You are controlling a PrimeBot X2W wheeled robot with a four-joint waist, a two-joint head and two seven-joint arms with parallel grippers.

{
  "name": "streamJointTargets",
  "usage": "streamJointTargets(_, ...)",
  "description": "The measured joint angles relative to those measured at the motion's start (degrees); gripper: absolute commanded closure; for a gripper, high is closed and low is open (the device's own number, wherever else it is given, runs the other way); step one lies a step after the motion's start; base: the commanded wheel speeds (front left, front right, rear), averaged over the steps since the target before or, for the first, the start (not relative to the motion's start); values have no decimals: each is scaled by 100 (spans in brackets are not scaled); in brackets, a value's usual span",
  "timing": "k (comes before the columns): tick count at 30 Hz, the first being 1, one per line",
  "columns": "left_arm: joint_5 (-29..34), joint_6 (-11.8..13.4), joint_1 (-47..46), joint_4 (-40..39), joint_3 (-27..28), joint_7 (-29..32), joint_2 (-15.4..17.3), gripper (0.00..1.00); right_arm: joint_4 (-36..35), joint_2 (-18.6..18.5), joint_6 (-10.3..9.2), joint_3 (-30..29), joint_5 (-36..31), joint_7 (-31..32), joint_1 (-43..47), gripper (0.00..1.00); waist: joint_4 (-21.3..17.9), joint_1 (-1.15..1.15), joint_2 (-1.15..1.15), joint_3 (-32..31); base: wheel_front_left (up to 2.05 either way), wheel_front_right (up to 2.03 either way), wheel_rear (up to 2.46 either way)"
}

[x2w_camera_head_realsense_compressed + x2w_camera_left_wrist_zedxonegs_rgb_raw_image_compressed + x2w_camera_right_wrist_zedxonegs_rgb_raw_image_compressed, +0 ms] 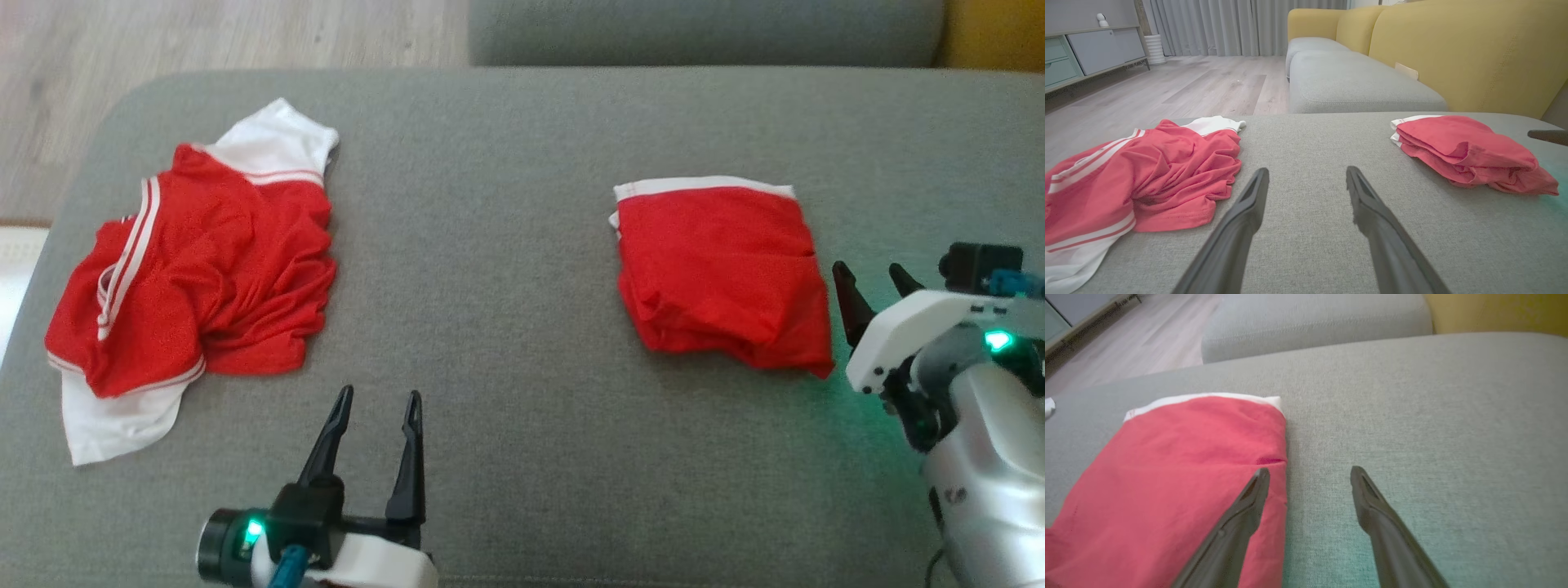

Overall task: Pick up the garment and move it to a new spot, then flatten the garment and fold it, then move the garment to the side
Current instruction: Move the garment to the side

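Head view: crumpled red-and-white fabric garment (192, 269) is lying at nine o'clock on grey upholstered cushion (490, 245); folded red fabric garment (722, 273) at three o'clock. Left gripper (380, 394) and right gripper (869, 269) are hovering released, empty.

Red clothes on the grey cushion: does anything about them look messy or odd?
The crumpled garment on the left lies in a wrinkled red heap with white parts poking out, while the folded garment on the right is a neat red stack. Nothing looks torn or spilled.
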Motion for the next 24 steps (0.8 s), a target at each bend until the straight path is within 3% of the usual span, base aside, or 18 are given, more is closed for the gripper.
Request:
streamJointTargets(11, -91, 135, -375, 104, -341, 0, -8, 0, 650, -144, 0, 498, 358, 569, -443, 0, 235, 0, 0, 438, 0, 0, 0)
streamJointTargets(12, -91, 136, -400, 114, -359, 0, -9, 0, 678, -145, 0, 554, 407, 587, -444, 9, 244, 0, 0, 452, 0, 0, 0)
streamJointTargets(13, -91, 136, -417, 115, -367, 0, -9, 0, 689, -147, 0, 595, 454, 587, -444, 50, 250, 0, 0, 463, 0, 0, 0)
streamJointTargets(14, -91, 136, -430, 118, -370, 0, -10, 0, 693, -157, 0, 623, 493, 584, -446, 83, 256, 0, 0, 474, 0, 0, 0)
streamJointTargets(15, -91, 137, -437, 118, -372, 0, -10, 0, 699, -175, 0, 659, 523, 583, -451, 100, 259, 0, 0, 485, 0, 0, 0)
streamJointTargets(20, -91, 159, -447, 111, -381, 0, -11, 0, 720, -343, 0, 859, 605, 546, -566, 100, 206, 0, 0, 594, 0, 0, 0)
streamJointTargets(24, -91, 154, -606, 43, -405, 0, -11, 0, 700, -687, 0, 929, 547, 472, -761, 100, 67, 0, 0, 778, 0, 0, 0)
